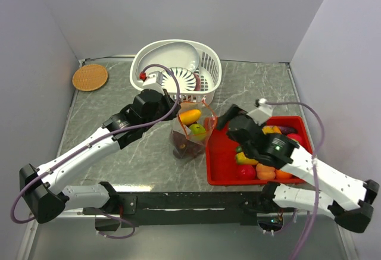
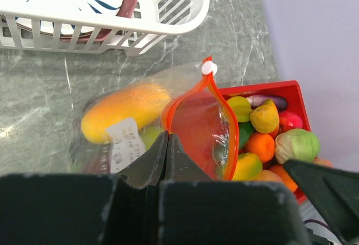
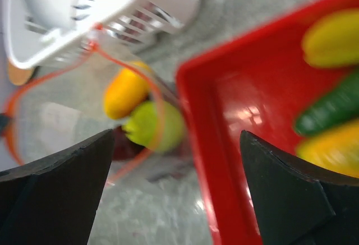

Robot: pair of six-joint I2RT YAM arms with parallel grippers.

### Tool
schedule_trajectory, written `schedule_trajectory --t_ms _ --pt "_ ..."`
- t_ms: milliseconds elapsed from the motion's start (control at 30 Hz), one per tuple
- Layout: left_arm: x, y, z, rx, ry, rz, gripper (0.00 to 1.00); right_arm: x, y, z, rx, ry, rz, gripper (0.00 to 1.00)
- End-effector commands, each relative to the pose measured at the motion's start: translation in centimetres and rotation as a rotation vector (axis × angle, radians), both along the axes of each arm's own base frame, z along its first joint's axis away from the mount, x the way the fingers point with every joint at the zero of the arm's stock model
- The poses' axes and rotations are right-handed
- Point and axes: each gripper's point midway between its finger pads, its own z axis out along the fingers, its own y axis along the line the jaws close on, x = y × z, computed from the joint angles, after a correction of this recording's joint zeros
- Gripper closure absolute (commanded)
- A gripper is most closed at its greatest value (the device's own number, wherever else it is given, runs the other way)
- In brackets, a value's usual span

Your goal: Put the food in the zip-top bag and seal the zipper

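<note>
The clear zip-top bag [image 1: 191, 132] stands open in the middle of the table, its orange-red zipper [image 2: 224, 116] forming a loop. Inside lie an orange mango [image 1: 190, 116], a green pear [image 1: 197, 130] and a dark purple-red piece of food. My left gripper [image 1: 172, 103] is shut on the back-left rim of the bag's mouth [image 2: 166, 138]. My right gripper [image 1: 225, 119] is open and empty, between the bag and the red tray; its view [image 3: 176, 166] shows mango [image 3: 126, 91] and pear [image 3: 151, 124] through the plastic. More food [image 1: 265, 168] lies in the tray.
A red tray [image 1: 218, 166] sits right of the bag. A white slotted basket [image 1: 209, 72] holding a white dish stands just behind the bag. A round cork coaster [image 1: 90, 77] lies at the back left. Grey walls enclose the table.
</note>
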Motion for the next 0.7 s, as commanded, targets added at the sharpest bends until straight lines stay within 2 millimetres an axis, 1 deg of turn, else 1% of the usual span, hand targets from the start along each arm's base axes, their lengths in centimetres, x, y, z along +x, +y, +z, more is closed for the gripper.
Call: schedule_trajectory --t_ms 0,33,67,100,133,233,300,467,567,667 --pt "0.2 0.6 3.1 -0.060 -0.081 0.020 0.99 -5.4 -4.4 -5.8 -0.007 0.265 -0.075 0.00" --pt "0.2 0.5 3.1 -0.061 -0.081 0.019 0.99 -6.2 -4.8 -7.4 0.005 0.310 -0.094 0.00" --pt "0.2 0.5 3.1 -0.061 -0.080 0.016 0.99 -7.1 -4.6 -7.9 0.042 0.346 -0.082 0.00" --pt "0.2 0.4 3.1 -0.061 -0.078 0.014 0.99 -7.5 -4.8 -8.5 0.051 0.366 -0.094 0.00" --pt "0.2 0.4 3.1 -0.062 -0.079 0.013 0.99 -8.2 -5.5 -9.8 0.051 0.401 -0.135 0.00" --pt "0.2 0.4 3.1 -0.062 -0.079 0.011 0.99 -9.2 -7.2 -11.4 0.030 0.443 -0.214 0.00" --pt "0.2 0.5 2.9 -0.056 -0.076 0.015 0.99 -9.5 -7.7 -12.1 0.014 0.464 -0.237 0.00" --pt "0.1 0.7 2.9 -0.053 -0.078 0.019 0.99 -10.1 -7.6 -13.5 -0.036 0.523 -0.237 0.00" --pt "0.1 0.8 2.8 -0.050 -0.075 0.020 0.99 -10.5 -7.8 -14.1 -0.081 0.559 -0.242 0.00" --pt "0.0 0.8 2.8 -0.054 -0.073 0.020 0.99 -10.6 -7.9 -14.3 -0.111 0.574 -0.247 0.00"
